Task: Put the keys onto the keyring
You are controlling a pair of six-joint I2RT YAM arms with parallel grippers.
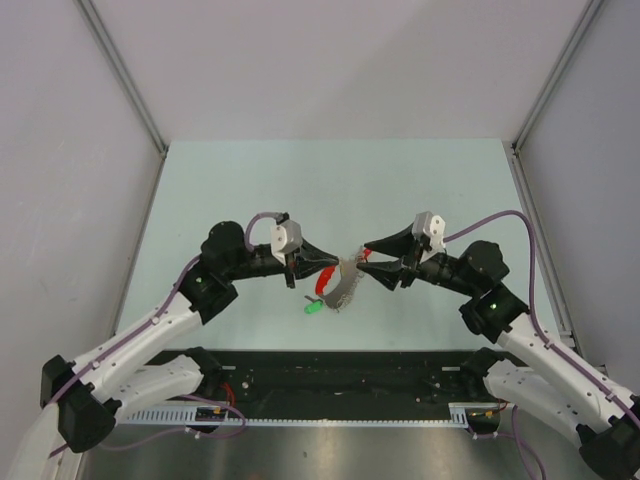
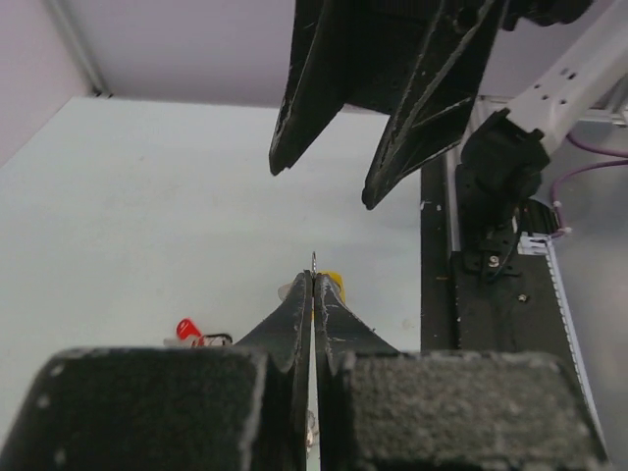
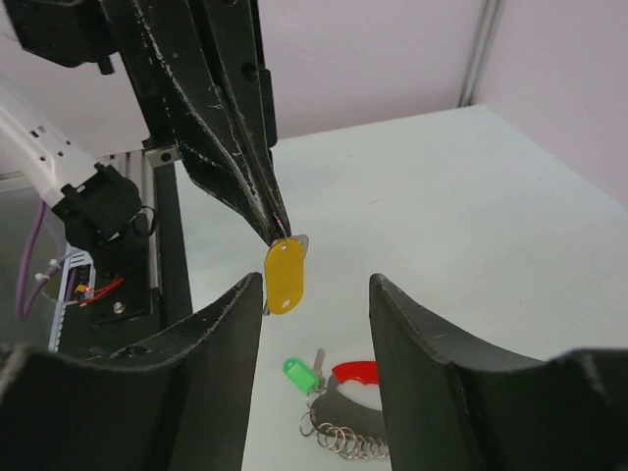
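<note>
Your left gripper point(image 3: 278, 228) pinches the yellow key point(image 3: 285, 277) by its metal end; your right gripper point(image 3: 316, 287) stands open just short of the head. Close squarely on it before the left releases.

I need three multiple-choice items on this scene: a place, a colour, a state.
1. Where is the green key? A beside the keyring, on the table; B at the table's far edge; C in a corner.
2. Which colour is the key in the left tool? A red; B yellow; C blue.
3. The right tool is: A open; B shut on the keyring; C shut on the green key.
Answers: 1 A, it lies by the ring; 2 B, a yellow head hangs from the shut tips; 3 A, its fingers stand apart.
</note>
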